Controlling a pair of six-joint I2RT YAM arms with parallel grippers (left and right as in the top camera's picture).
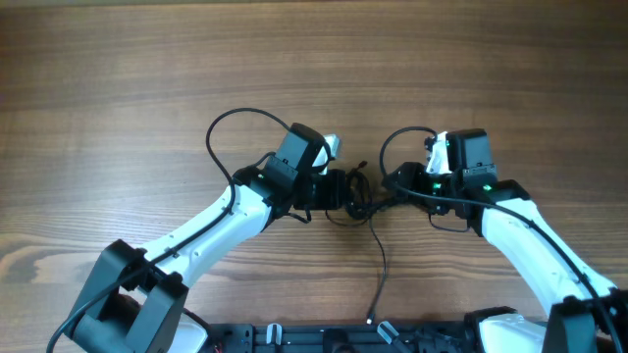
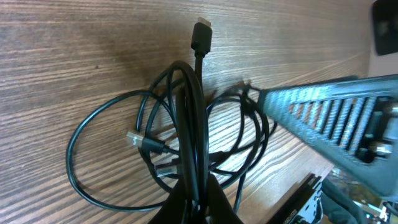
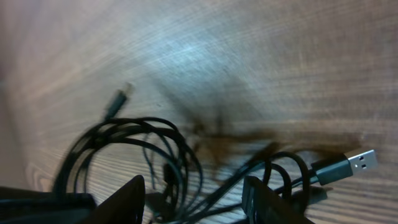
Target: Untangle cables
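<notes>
Cables (image 3: 112, 129) blurred, apparently cut off below.

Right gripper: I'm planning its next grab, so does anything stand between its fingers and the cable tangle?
Nothing visible does. The open right gripper sits right at the cables; only the cords' own loops lie between its jaws.

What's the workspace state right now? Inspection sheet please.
surface: wooden table.
job's things: cables tangled in one bundle between the grippers; USB plug lies free; one strand trails toward the near edge.
clutter: nothing seen.
grippers: left gripper shut on the cables; right gripper open, fingers either side of the bundle.
cables: arm wiring loops above the wrists.
surroundings: arm bases at the near edge.
</notes>
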